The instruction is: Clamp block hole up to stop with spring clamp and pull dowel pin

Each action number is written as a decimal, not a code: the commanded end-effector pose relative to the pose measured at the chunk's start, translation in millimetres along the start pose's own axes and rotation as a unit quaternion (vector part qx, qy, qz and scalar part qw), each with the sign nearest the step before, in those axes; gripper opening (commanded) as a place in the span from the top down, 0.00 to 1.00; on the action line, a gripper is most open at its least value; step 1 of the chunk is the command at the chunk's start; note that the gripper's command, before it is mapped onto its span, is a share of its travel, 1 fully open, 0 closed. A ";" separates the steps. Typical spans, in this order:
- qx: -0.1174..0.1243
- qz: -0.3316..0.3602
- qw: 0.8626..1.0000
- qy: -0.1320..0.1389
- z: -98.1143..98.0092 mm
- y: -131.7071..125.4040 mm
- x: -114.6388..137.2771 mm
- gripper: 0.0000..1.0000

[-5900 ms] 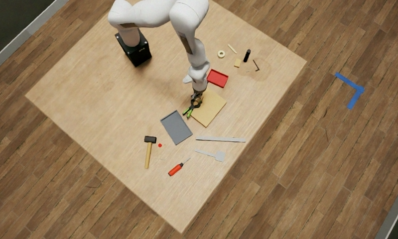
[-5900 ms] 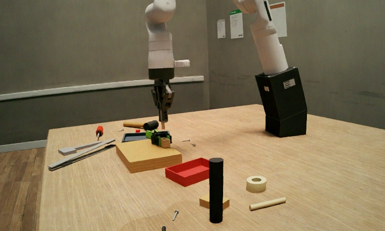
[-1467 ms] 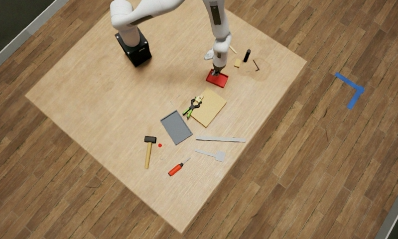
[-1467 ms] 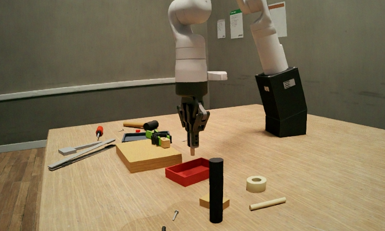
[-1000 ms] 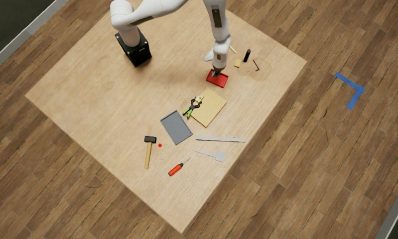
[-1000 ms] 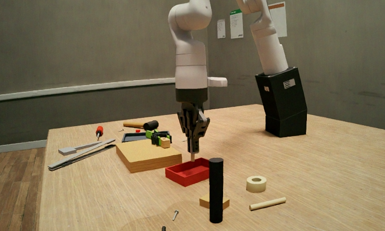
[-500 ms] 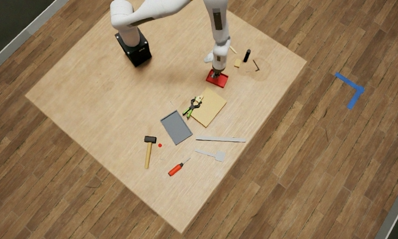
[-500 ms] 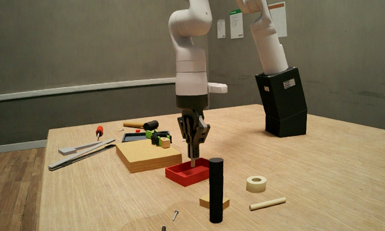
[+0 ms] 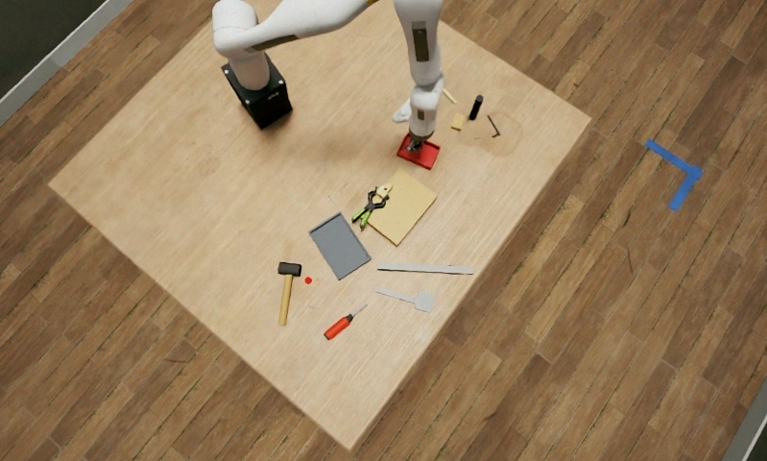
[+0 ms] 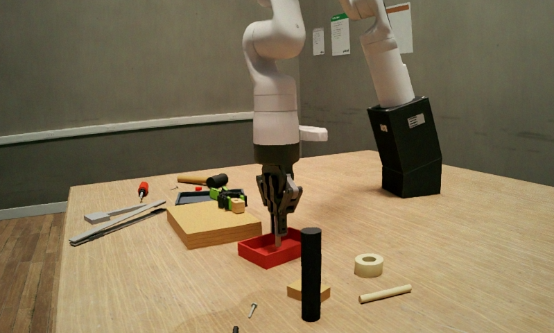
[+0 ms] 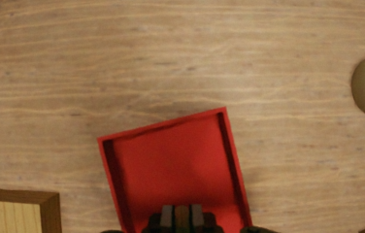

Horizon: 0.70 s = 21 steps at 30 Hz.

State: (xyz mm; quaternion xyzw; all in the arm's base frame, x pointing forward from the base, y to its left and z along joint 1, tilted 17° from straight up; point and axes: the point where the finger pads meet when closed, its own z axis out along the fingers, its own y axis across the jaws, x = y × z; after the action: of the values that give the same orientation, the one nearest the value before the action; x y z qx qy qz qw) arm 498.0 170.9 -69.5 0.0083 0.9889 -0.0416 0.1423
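My gripper is shut on the light dowel pin. The pin points down, its lower end inside the red tray; whether it touches the tray floor I cannot tell. The small wooden block lies on the bench board, with an open hole in its top. The black and green spring clamp has its jaws around the block. The stop, and how flat the block sits against it, are not clear.
Beyond the board lie a grey tray, mallet, screwdriver and long metal bar. On the tray's other side are an upright black cylinder, a small wood piece, a pale ring and a loose rod.
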 end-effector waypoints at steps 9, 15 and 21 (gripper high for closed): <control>-0.002 0.002 1.000 -0.002 7.0 1.6 -1.4 0.90; -0.002 0.002 1.000 -0.001 8.6 1.6 -1.1 0.90; -0.002 0.002 1.000 -0.001 9.6 1.5 -0.8 0.90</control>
State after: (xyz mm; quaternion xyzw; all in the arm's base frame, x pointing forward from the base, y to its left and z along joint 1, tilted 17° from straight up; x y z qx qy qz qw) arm 499.1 169.3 -77.7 0.0086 0.9891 -0.0427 0.1410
